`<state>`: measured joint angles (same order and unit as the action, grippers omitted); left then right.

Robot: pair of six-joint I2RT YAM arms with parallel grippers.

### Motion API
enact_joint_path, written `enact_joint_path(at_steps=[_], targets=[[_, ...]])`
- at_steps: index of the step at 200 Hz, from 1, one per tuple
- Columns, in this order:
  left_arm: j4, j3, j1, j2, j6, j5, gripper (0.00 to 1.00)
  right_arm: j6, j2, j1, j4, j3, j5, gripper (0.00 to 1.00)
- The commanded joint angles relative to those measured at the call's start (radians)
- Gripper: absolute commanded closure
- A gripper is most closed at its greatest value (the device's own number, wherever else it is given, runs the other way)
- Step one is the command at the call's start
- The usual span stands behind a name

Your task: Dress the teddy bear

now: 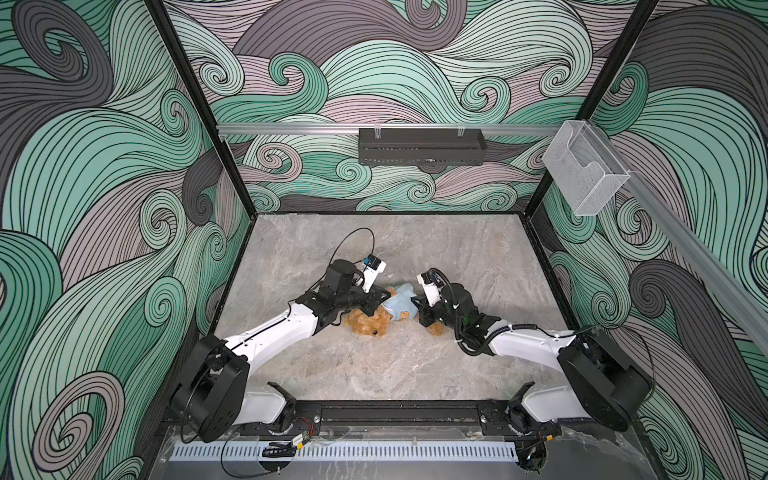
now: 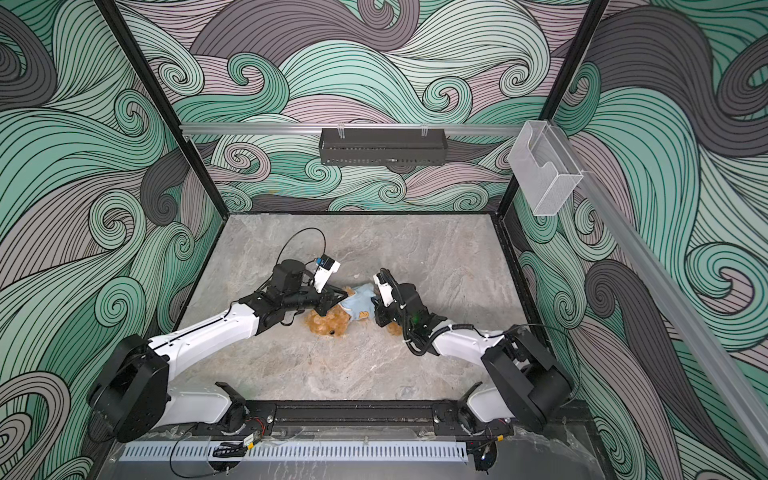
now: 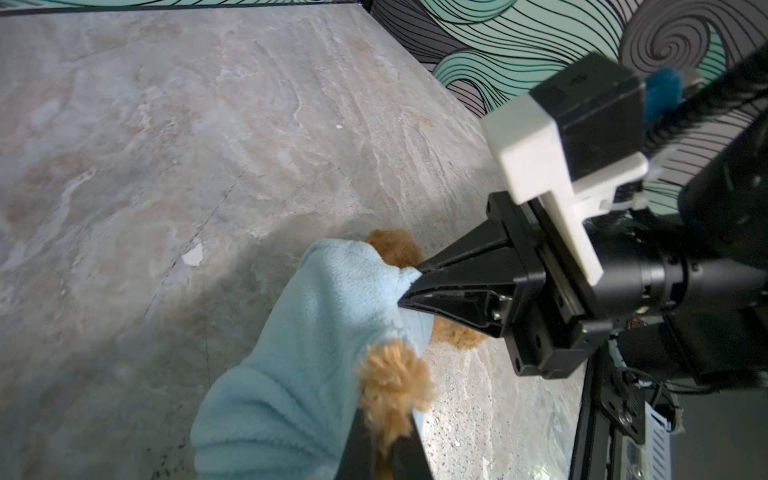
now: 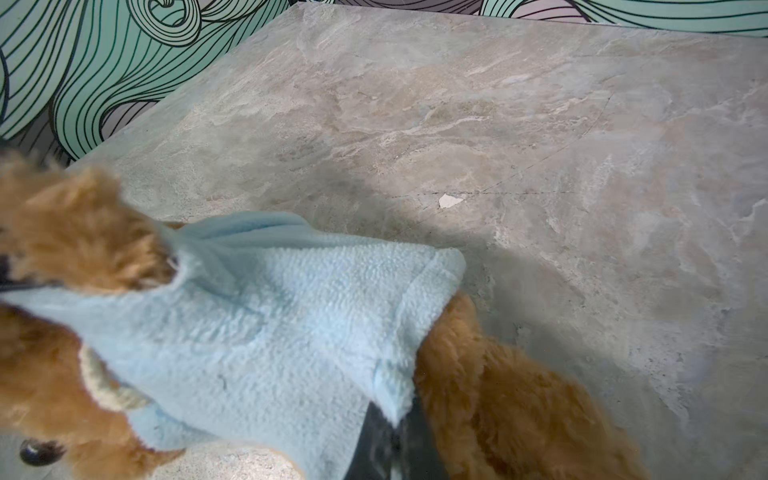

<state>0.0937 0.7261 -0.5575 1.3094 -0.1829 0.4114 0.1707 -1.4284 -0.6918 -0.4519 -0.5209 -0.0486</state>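
Observation:
The teddy bear lies in the middle of the table, its head towards the left. A light-blue garment covers its body. My left gripper comes in from the left and is shut on a furry paw that sticks out of the garment's sleeve. From the right, my right gripper is shut on the garment's hem, beside a brown leg. The head shows at the collar.
The marble table is walled on three sides by patterned panels. A black tray hangs on the back rail and a white wire-mesh holder on the right rail. A small white chip marks the tabletop behind the bear.

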Motion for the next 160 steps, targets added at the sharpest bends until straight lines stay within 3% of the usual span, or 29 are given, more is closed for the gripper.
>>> enact_joint_path(at_steps=[1,47,61,82,99,134,160], targets=[[0.108,-0.008,0.028,-0.091,-0.139,-0.184,1.0,0.073,-0.071,0.017,0.225,0.068,0.234,1.0],[0.118,-0.083,0.029,-0.127,-0.254,-0.369,1.0,0.128,-0.12,-0.014,0.229,0.064,0.27,1.0],[0.126,-0.078,0.029,-0.108,-0.237,-0.299,1.0,0.114,-0.118,-0.02,0.201,0.068,0.243,1.0],[0.104,-0.032,0.029,-0.056,-0.125,-0.07,1.0,0.01,-0.026,-0.023,0.099,0.095,0.175,1.0],[-0.01,0.033,0.028,-0.028,0.002,0.046,1.0,-0.091,0.073,-0.023,0.07,0.095,0.11,0.87],[-0.223,0.132,0.029,0.01,0.279,0.243,1.0,-0.23,0.22,-0.021,0.109,0.06,0.004,0.47],[-0.308,0.183,0.03,0.06,0.36,0.287,1.0,-0.268,0.254,-0.012,0.117,0.05,-0.043,0.3]])
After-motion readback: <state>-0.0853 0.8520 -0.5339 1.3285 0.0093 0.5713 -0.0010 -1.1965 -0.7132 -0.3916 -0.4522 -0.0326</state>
